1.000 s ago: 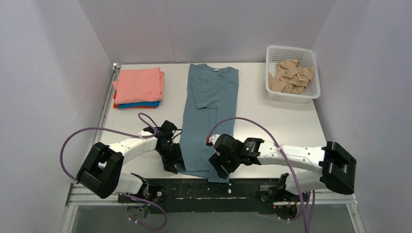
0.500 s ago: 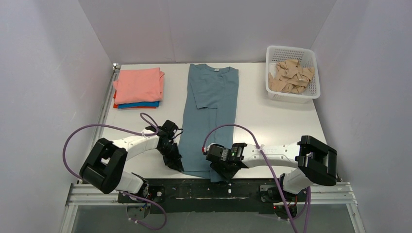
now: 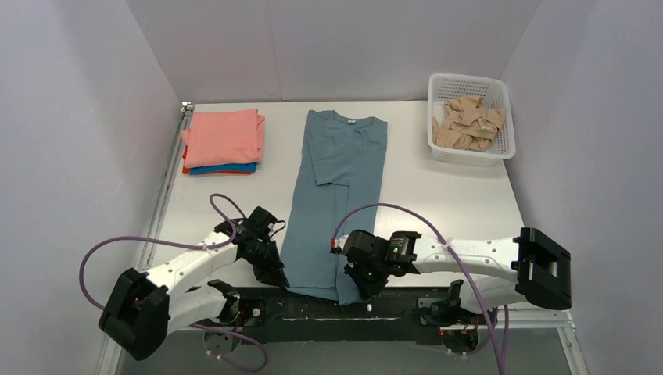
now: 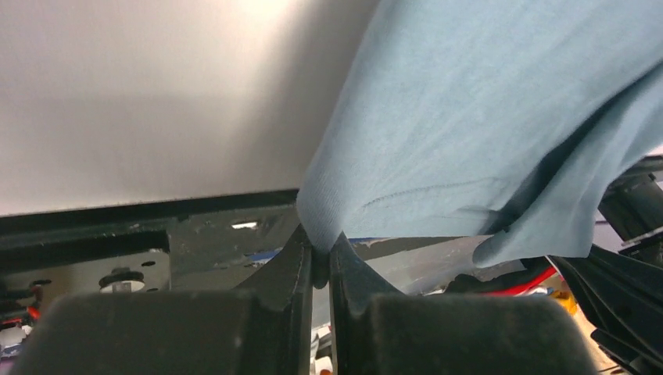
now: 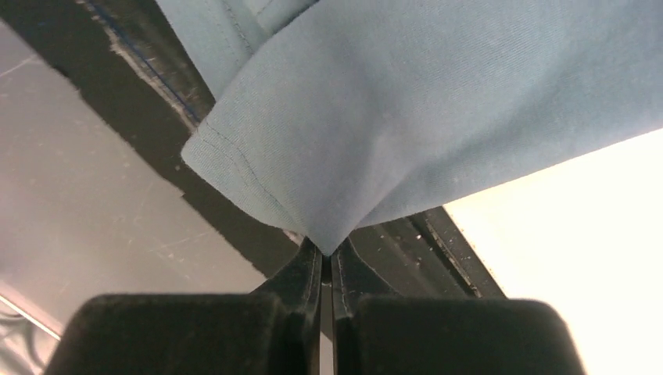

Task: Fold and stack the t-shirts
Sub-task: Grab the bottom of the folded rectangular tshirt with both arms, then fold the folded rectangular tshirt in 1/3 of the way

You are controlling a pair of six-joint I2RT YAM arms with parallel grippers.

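Both arms lie low, elbows out, wrists turned in at the near edge of the desk [image 3: 438,205]. The left claw [image 4: 314,258] is clamped on the near-left hem corner of the one grey-blue shirt [image 3: 332,195], and the right claw [image 5: 326,258] on its near-right corner. The shirt runs as a narrow strip to the far edge, with bare desk on both sides. Far-left corner: one stack [image 3: 223,141] of three folded shirts. Far-right corner: one basket [image 3: 507,117].

On table [image 3: 469,187]: spread t-shirt [image 3: 336,195] centre, folded stack [image 3: 223,141] far left, basket [image 3: 471,117] far right.
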